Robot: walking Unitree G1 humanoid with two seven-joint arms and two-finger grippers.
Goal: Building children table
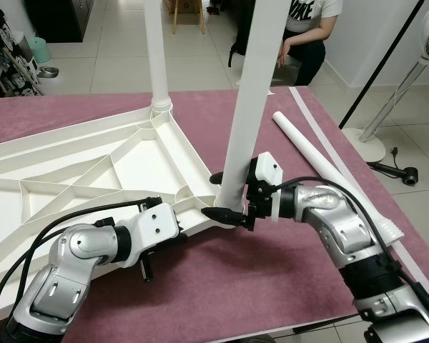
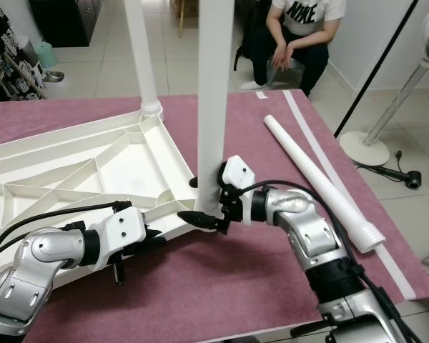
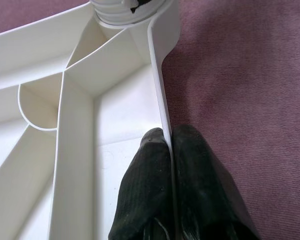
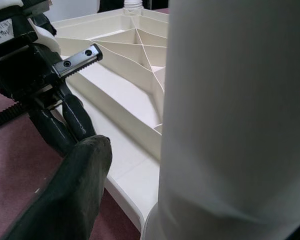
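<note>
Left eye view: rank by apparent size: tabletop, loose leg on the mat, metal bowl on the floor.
1. tabletop, spans most of the left half
2. loose leg, a long thin tube
3. metal bowl, tiny; it is farther away, so true size is unsure

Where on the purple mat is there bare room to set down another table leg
Free: the mat strip in front of the tabletop, between the two arms, and the far strip behind its rim. Crowded: the near corner, where the right end effector stands open around the upright leg and the left end effector pinches the rim. A loose leg takes the right side.
</note>
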